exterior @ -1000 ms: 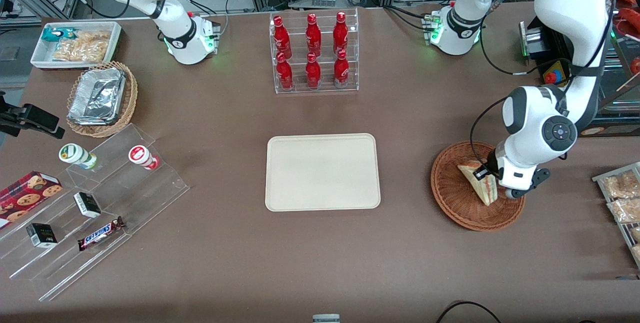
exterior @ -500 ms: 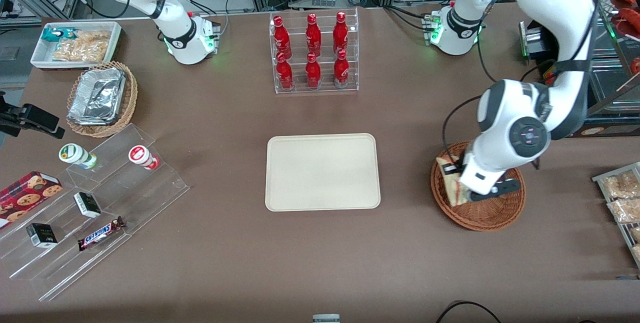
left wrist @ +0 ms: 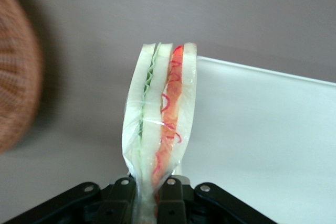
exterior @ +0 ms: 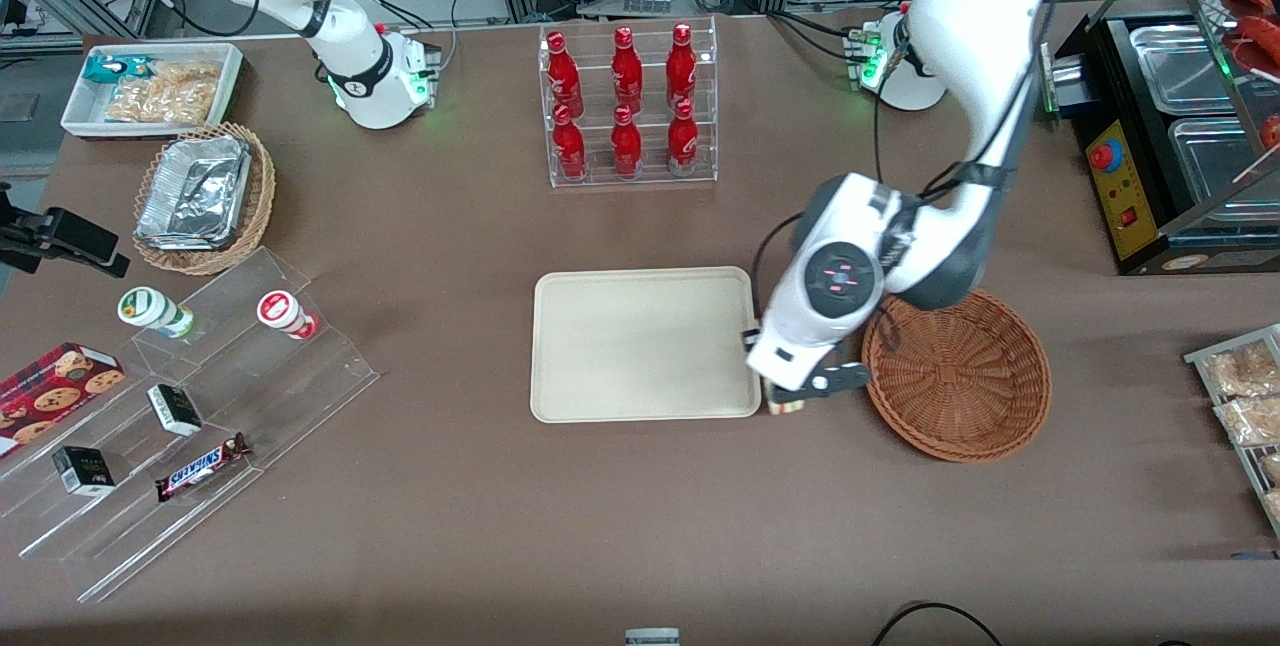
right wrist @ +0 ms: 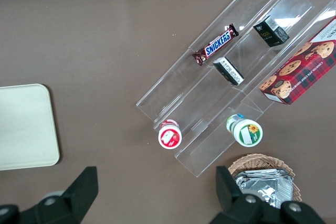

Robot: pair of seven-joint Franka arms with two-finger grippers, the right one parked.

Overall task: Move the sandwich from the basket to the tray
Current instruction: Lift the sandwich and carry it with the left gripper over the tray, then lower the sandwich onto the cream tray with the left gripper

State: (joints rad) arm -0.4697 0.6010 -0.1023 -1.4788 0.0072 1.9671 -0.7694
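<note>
My left gripper point(left wrist: 148, 192) is shut on the sandwich point(left wrist: 160, 114), a plastic-wrapped wedge of pale bread with green and red-orange filling layers at its cut edge. In the front view the gripper point(exterior: 790, 396) hangs between the beige tray point(exterior: 645, 344) and the reddish-brown wicker basket point(exterior: 957, 376), just off the tray's rim. Only a small end of the sandwich point(exterior: 786, 408) shows below the hand there. The wrist view has the tray point(left wrist: 262, 129) beside the sandwich and the basket point(left wrist: 16, 77) at the edge of view. Nothing lies in the basket.
An acrylic rack of red bottles point(exterior: 626, 106) stands farther from the front camera than the tray. Toward the parked arm's end sit a clear stepped shelf with snacks point(exterior: 190, 406), a tan basket of foil containers point(exterior: 204, 196) and a white bin point(exterior: 150, 86). Snack packets point(exterior: 1240, 396) lie toward the working arm's end.
The gripper lifted the sandwich out of the basket and carried it sideways to the tray's edge. The basket now holds nothing.
</note>
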